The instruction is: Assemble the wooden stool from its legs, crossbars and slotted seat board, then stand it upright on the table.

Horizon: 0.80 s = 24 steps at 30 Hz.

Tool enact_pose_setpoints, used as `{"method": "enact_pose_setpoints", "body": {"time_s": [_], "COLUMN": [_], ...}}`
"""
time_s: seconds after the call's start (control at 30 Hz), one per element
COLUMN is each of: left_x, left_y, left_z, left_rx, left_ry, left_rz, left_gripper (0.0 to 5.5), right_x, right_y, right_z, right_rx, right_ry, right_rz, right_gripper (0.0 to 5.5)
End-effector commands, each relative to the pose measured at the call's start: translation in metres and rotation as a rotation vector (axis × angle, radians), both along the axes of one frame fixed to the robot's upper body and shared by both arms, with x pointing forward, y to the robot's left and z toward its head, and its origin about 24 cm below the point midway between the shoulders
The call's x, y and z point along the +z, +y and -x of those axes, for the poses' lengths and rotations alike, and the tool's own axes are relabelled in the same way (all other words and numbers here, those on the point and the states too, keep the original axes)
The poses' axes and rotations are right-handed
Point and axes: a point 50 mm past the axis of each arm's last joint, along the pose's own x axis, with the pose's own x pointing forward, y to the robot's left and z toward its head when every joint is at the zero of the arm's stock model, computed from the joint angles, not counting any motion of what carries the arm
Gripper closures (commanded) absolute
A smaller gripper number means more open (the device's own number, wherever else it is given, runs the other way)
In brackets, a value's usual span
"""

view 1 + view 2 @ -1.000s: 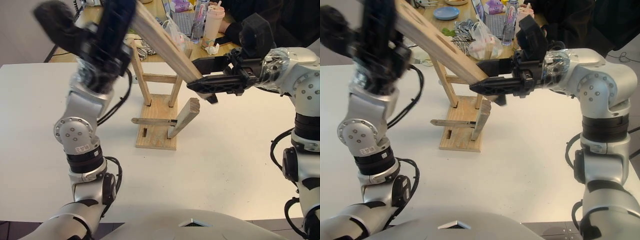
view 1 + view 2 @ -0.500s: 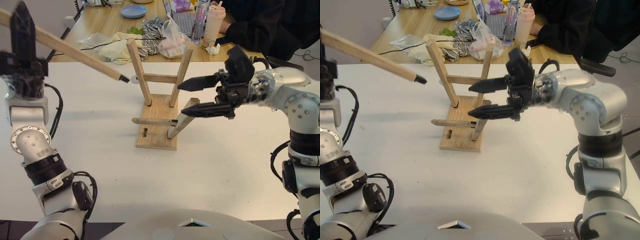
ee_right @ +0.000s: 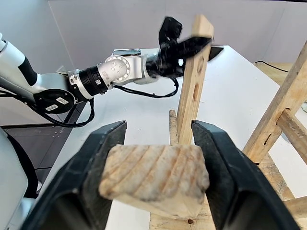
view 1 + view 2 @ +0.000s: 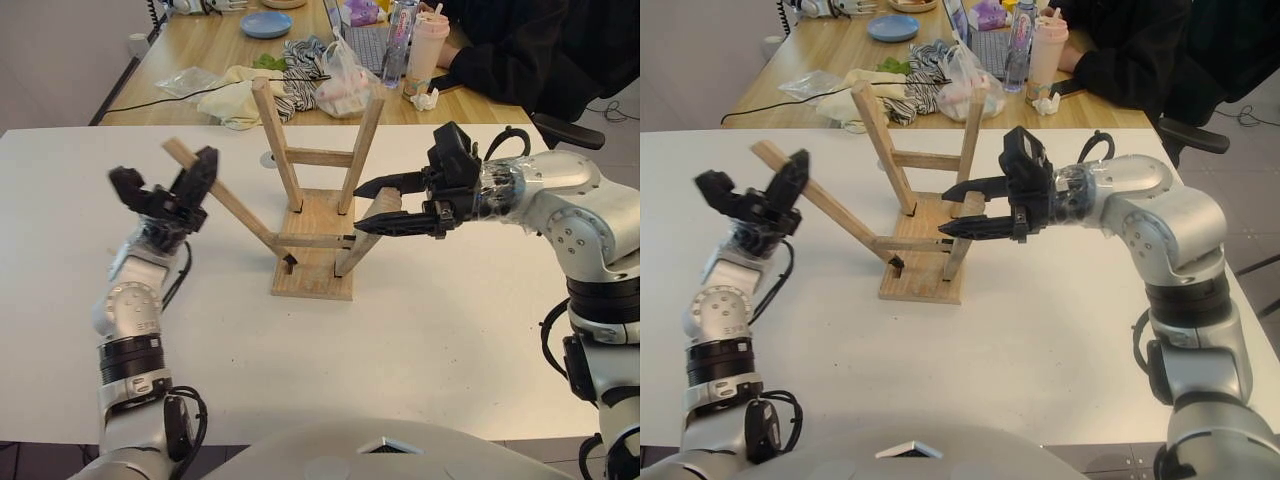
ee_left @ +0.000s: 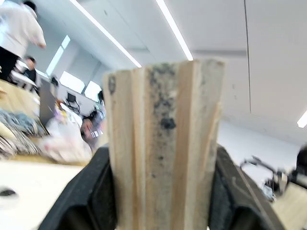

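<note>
One white table (image 4: 450,330): bears the seat board, which lies flat near its middle.
Wooden desk (image 4: 190,50): beyond the seat board's far end, with a blue plate (image 4: 267,24), cloths and bottles on it.
Seat board (image 4: 322,275): slotted side up, long axis running away from the robot.
Held leg (image 4: 235,210): slants from up and to the left of the seat board down to its near-left corner. Its dark-tipped lower end is at the slot there, but I cannot tell whether it has entered the slot.
Far-left leg (image 4: 277,140): stands in the seat board's far-left corner, tilted slightly outward.
Far-right leg (image 4: 364,140): stands in the seat board's far-right corner, tilted slightly outward.
Leaning leg (image 4: 355,250): rises from the seat board's near-right corner, tilted to the right.
Upper crossbar (image 4: 320,157): joins the two far legs, well above the seat board.
Lower crossbar (image 4: 312,241): runs level over the seat board's near half, from the leaning leg across to the held leg. Whether it touches the held leg is unclear.
Right gripper (image 4: 356,210): above the seat board's right edge, fingers apart with one on each side of the leaning leg's top end.
Left gripper (image 4: 167,180): well left of the seat board, clamped on the held leg's upper end.
</note>
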Motion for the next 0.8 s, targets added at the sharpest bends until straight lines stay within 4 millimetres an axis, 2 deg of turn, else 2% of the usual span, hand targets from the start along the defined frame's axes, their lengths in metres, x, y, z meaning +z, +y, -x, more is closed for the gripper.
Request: {"method": "enact_pose_setpoints", "body": {"time_s": [0.03,0.13,0.3,0.43,0.53,0.7,0.8], "left_x": [-0.009,-0.009,-0.009,0.000,0.010,0.030,0.049], "left_y": [0.000,0.008,0.022,0.035,0.038,0.041,0.040], "left_z": [0.005,0.009,0.020,0.029,0.035,0.025,0.014], "left_rx": [-0.025,-0.070,-0.249,-0.395,-0.513,-0.600,-0.645], "left_ry": [0.029,0.043,0.107,0.155,0.194,0.191,0.172], "left_rz": [-0.060,-0.166,-0.503,-0.724,-0.816,-0.947,-1.040], "left_gripper": [3.47,3.47,3.48,3.48,3.49,3.49,3.49], "right_x": [-0.012,-0.012,-0.014,-0.017,-0.019,-0.023,-0.026], "right_y": [-0.006,-0.007,-0.009,-0.008,-0.007,-0.005,-0.003], "right_z": [-0.001,-0.001,0.002,0.004,0.005,0.007,0.007], "right_rx": [-0.017,-0.010,0.004,0.020,0.021,0.018,0.022], "right_ry": [0.050,0.054,0.065,0.071,0.074,0.078,0.080], "right_rz": [0.077,0.084,0.098,0.108,0.110,0.108,0.109], "right_gripper": [3.26,3.27,3.27,3.27,3.27,3.27,3.27]}}
